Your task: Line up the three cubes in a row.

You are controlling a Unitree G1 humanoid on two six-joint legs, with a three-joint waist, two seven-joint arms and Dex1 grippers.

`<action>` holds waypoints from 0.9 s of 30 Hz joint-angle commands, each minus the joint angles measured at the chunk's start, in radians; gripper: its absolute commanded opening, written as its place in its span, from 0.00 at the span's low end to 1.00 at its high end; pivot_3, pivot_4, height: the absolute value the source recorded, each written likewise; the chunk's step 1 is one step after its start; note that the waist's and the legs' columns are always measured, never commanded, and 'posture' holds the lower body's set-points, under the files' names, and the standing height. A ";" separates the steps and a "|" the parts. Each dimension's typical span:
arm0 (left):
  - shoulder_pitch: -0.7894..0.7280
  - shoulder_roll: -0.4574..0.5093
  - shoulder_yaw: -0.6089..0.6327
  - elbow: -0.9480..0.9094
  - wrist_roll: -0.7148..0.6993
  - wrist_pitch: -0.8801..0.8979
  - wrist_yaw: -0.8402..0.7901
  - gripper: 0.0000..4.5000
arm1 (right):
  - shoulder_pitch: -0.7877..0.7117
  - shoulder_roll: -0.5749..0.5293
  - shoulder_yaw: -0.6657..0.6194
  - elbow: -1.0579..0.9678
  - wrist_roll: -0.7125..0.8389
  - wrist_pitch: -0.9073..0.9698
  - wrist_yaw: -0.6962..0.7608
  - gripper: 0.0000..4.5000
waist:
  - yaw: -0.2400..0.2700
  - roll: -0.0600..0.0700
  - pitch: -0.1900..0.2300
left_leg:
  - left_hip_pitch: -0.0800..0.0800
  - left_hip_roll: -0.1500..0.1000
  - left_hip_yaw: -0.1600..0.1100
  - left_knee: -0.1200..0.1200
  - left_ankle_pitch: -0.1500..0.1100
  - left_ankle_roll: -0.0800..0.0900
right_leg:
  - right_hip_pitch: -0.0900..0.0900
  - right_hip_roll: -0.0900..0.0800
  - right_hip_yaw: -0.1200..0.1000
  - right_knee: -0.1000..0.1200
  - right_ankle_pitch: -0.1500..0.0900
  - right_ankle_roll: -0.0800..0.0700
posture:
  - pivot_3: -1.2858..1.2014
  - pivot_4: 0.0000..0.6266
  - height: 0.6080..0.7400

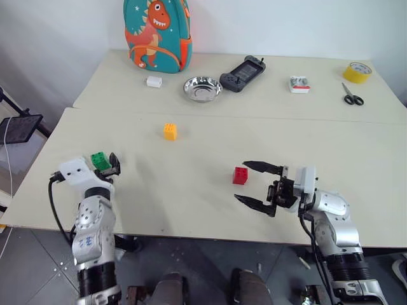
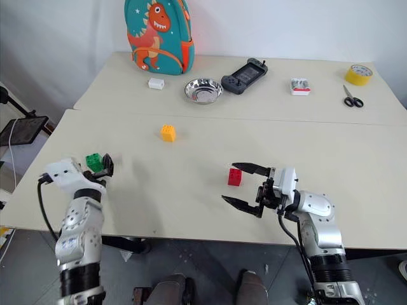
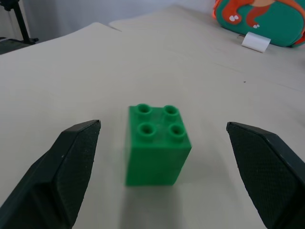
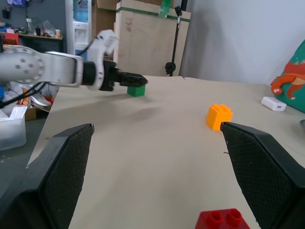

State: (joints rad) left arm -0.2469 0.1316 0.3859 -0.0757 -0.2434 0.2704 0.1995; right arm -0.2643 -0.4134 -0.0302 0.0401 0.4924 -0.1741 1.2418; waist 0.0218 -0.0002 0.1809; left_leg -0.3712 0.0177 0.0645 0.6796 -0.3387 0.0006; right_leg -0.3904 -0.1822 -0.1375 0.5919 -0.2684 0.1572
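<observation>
Green cube (image 3: 157,145) stands between open left claw (image 3: 167,176) fingers, untouched

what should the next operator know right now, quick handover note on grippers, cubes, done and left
Left gripper: open, fingers either side of the green cube, which stands on the table near its left edge, not gripped.
Right gripper: open, empty, with the red cube between its fingertips.
Yellow-orange cube: alone, farther back, mid-table.
Done: nothing lined up; all three cubes lie apart.
Left: grasp green and red, bring them into a row, probably alongside yellow-orange.
</observation>
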 commanded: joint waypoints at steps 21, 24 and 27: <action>-0.219 0.444 -0.084 0.305 -0.252 -0.169 -0.978 0.34 | 0.122 -0.089 -0.110 -0.079 -0.006 -0.038 -0.111 1.00 | 0.007 -0.003 0.001 | -0.003 0.000 0.001 0.003 0.000 0.000 | -0.002 0.000 0.000 0.000 0.000 0.000 | 0.52 0.24 1.00; -0.301 0.513 -0.281 0.335 -0.210 -0.136 -1.301 0.34 | 0.157 -0.115 -0.139 -0.082 -0.020 -0.056 -0.119 1.00 | 0.003 0.000 -0.001 | -0.001 -0.001 0.002 0.002 -0.001 0.001 | -0.001 0.000 0.001 0.000 0.001 0.002 | 0.52 0.24 1.00; -0.378 0.486 -0.422 0.432 -0.154 -0.190 -1.506 0.34 | 0.188 -0.137 -0.165 -0.087 -0.028 -0.071 -0.132 1.00 | -0.002 0.003 -0.002 | 0.001 0.000 0.005 0.000 -0.003 0.002 | -0.001 0.000 0.002 -0.001 0.001 0.002 | 0.52 0.24 1.00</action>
State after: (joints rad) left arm -0.6049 0.6240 0.0203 0.3013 -0.4275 0.1135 -1.1878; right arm -0.0907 -0.5328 -0.1546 -0.0128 0.4578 -0.2202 1.1215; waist 0.0194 0.0023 0.1790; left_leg -0.3710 0.0176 0.0699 0.6798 -0.3417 0.0023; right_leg -0.3917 -0.1812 -0.1360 0.5912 -0.2673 0.1593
